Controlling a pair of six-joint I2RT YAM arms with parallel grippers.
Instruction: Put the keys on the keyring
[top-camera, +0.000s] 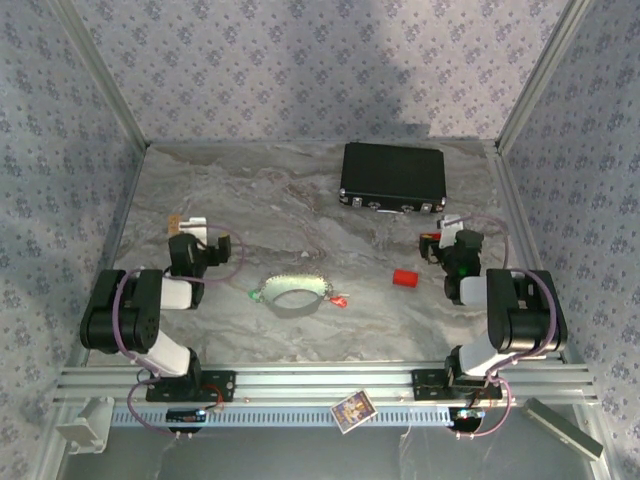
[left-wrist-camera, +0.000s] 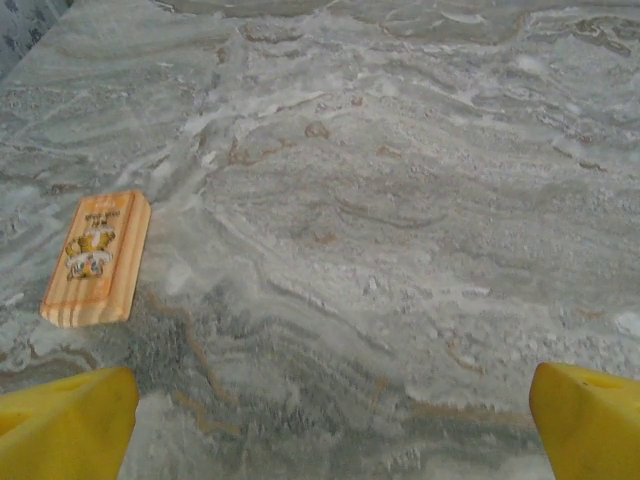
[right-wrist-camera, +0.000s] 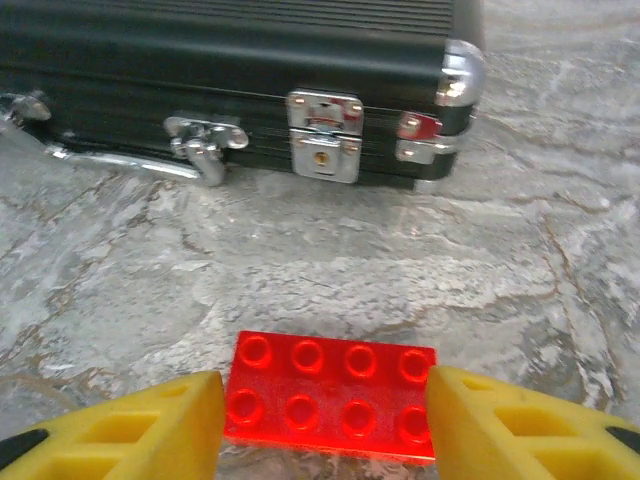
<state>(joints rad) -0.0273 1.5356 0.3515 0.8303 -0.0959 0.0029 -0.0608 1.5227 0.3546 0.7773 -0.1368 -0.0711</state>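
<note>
No lettering can be read: the print on the wooden block (left-wrist-camera: 97, 258) and the small card (top-camera: 351, 410) is too blurred.

Left arm (top-camera: 125, 315), based at 7 o'clock in the top view, folds its elbow out toward 9 o'clock and turns its forearm back inward. Its wrist aims the left gripper (top-camera: 193, 228) toward 12 o'clock, with both yellow fingertips (left-wrist-camera: 65, 425) spread wide. Right arm (top-camera: 520, 315), based at 5 o'clock, mirrors this pose, with its elbow toward 3 o'clock and the right gripper (top-camera: 436, 244) aimed toward 11 o'clock. Its yellow fingers (right-wrist-camera: 150, 425) stand apart, in line with the two short sides of a red brick (right-wrist-camera: 330, 400); whether they press it cannot be told.
</note>
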